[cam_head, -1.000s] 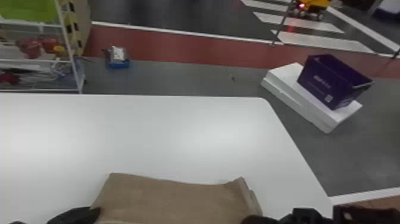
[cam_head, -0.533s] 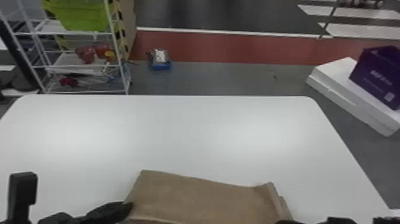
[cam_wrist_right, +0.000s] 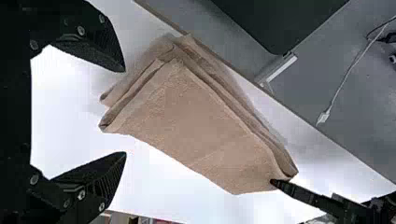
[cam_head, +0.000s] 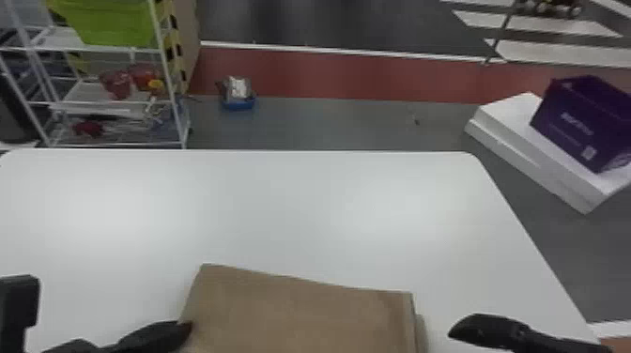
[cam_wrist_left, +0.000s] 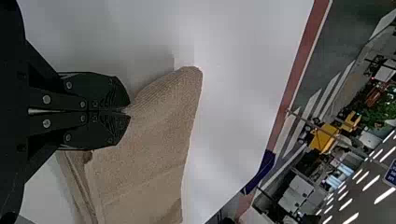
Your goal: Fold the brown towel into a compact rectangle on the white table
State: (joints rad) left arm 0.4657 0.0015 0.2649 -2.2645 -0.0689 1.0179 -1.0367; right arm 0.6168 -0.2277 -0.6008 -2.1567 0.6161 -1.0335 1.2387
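Note:
The brown towel point(cam_head: 300, 314) lies folded in layers near the front edge of the white table point(cam_head: 281, 206). At its left side is my left gripper point(cam_head: 188, 326); in the left wrist view that gripper point(cam_wrist_left: 127, 111) is shut on the towel's edge point(cam_wrist_left: 154, 121). My right gripper point(cam_head: 453, 334) stands just off the towel's right side. Its fingers are wide apart in the right wrist view, where the gripper point(cam_wrist_right: 125, 112) faces the layered end of the towel point(cam_wrist_right: 201, 126) without touching it.
Beyond the table, a white shelf rack point(cam_head: 171, 94) with a green bin point(cam_head: 110, 23) stands at the far left. A purple box point(cam_head: 580, 122) rests on white slabs point(cam_head: 530, 150) at the right, and a small blue item point(cam_head: 237, 101) lies on the floor.
The head view has shifted about. My right gripper now shows farther from the towel's right side, and that side's raised corner lies flatter. The left gripper stays at the towel's left edge.

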